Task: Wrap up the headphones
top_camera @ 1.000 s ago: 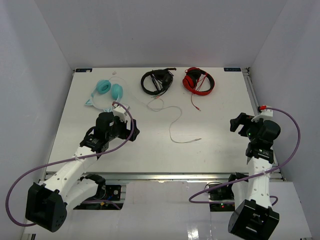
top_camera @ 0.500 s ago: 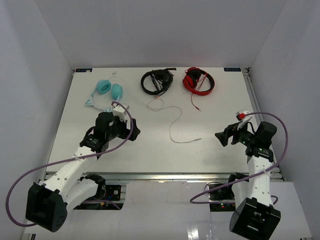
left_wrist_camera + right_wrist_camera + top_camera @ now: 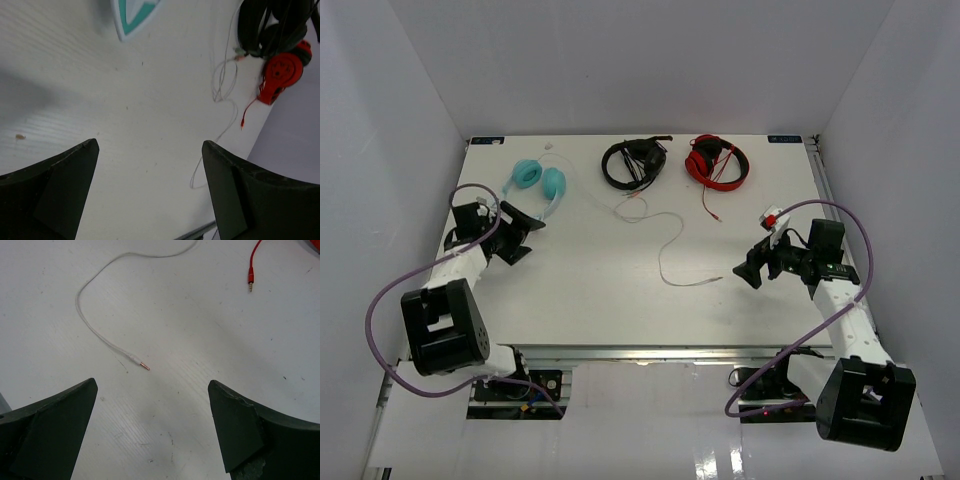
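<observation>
The teal headphones [image 3: 538,180] lie at the table's back left, earcups side by side, with the pale headband [image 3: 557,207] curving toward me. Their thin white cable [image 3: 667,245] trails right across the table and ends in a plug [image 3: 720,281]. My left gripper [image 3: 532,240] is open and empty just in front of the headband. Its wrist view shows a teal-and-white cat-ear point [image 3: 134,15] ahead of the open gripper [image 3: 150,145]. My right gripper [image 3: 744,275] is open and empty next to the plug. The plug [image 3: 137,361] lies just ahead of this gripper [image 3: 152,384] in its wrist view.
Black headphones [image 3: 633,163] and red headphones [image 3: 717,160] lie at the back middle, each with its own cable. The red plug [image 3: 250,282] shows at the right wrist view's top. White walls enclose the table on three sides.
</observation>
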Controlling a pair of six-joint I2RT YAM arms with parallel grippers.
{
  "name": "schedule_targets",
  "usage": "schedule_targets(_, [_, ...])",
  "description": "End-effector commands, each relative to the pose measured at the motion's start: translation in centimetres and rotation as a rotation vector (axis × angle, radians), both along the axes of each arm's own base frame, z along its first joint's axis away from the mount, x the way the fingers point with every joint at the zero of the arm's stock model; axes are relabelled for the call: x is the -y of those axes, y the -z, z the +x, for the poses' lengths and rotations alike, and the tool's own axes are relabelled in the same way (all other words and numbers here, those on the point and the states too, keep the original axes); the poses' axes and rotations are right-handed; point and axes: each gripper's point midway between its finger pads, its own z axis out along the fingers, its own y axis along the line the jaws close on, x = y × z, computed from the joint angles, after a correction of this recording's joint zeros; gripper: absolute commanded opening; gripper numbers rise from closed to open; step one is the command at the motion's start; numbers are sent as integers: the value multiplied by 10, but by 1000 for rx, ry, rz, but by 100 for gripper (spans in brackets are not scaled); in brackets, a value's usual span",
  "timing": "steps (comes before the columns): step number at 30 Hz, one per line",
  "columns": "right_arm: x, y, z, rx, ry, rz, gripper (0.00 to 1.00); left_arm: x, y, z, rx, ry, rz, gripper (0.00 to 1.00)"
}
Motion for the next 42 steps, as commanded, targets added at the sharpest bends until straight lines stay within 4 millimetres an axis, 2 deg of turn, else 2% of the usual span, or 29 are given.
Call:
schedule_targets(1, [-2, -21, 4, 104, -12, -1, 98, -54, -5, 32, -145, -317, 104, 94])
schedule_targets(2, [-2, -22, 4, 107, -12, -1, 98, -61, 3, 29, -219, -356, 123, 94])
schedule_targets(5, [-6, -26, 3, 121, -26, -1, 98, -93, 15, 48, -331, -478, 211, 92])
schedule_targets(7, [-7, -27, 2, 122, -33, 0, 98, -107, 23, 48, -416, -537, 262, 88])
schedule_targets(9, [-9, -29, 1, 133, -39, -3, 98, -112, 27, 58, -437, -537, 281, 84])
schedule_targets(10, [-9, -30, 1, 139, -41, -5, 98, -112, 23, 68, -428, -528, 278, 82])
schedule_targets(13, [-9, -32, 3, 152, -38, -18, 98, -107, 31, 80, -465, -502, 288, 76])
schedule_targets(18, [-9, -30, 2, 147, -41, -20, 98, -99, 29, 111, -475, -465, 309, 74])
schedule_targets(27, [-12, -27, 2, 138, -55, -28, 98, -92, 44, 121, -535, -476, 338, 73])
schedule_targets(32, [-12, -25, 3, 136, -52, -36, 98, -88, 51, 129, -578, -458, 383, 56])
schedule_targets(35, [-11, -24, 3, 135, -49, -40, 97, -94, 51, 134, -581, -470, 427, 48])
schedule_targets(39, [-10, -24, 4, 135, -47, -43, 97, -101, 54, 131, -590, -474, 472, 37])
schedule_targets(42, [-10, -23, 4, 134, -46, -44, 97, -100, 56, 128, -591, -456, 478, 25])
